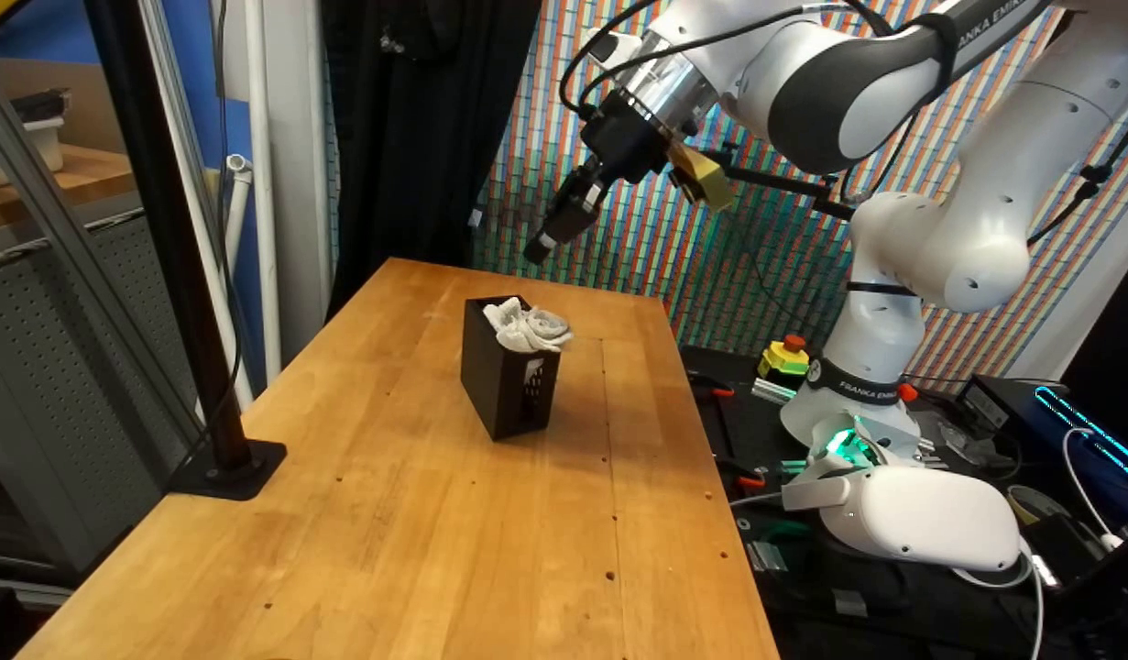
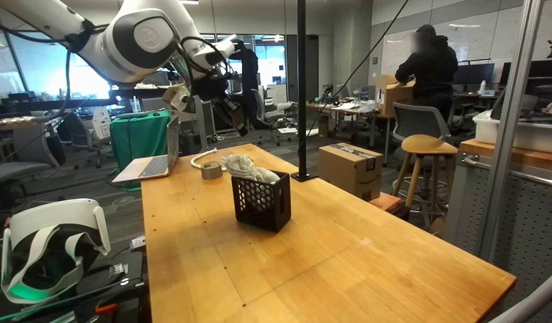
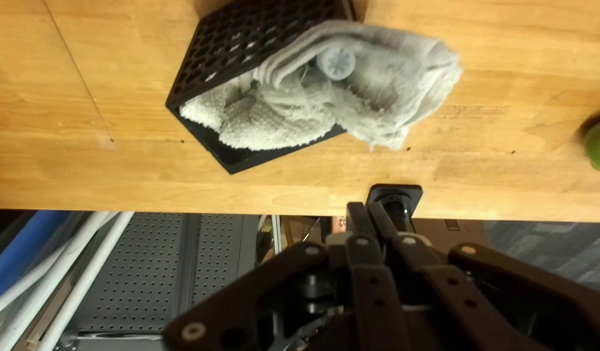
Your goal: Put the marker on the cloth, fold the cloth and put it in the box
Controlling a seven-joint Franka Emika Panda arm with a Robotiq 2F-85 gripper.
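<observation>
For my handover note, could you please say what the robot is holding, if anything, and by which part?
Nothing is held: the jaws are shut with nothing between them, clear of the cloth poking out of the box.

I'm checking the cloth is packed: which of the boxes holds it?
The black box with holes in its side, on the wooden table; the cloth pokes from its top. The brown cardboard boxes stand off that table.

In an exterior view we see cloth (image 2: 241, 167) bunched in the box (image 2: 269, 208), bulging out above | from the box: gripper (image 2: 242, 130) at eleven o'clock | tape roll (image 2: 213, 173) at ten | pole base (image 2: 304, 177) at two
</observation>
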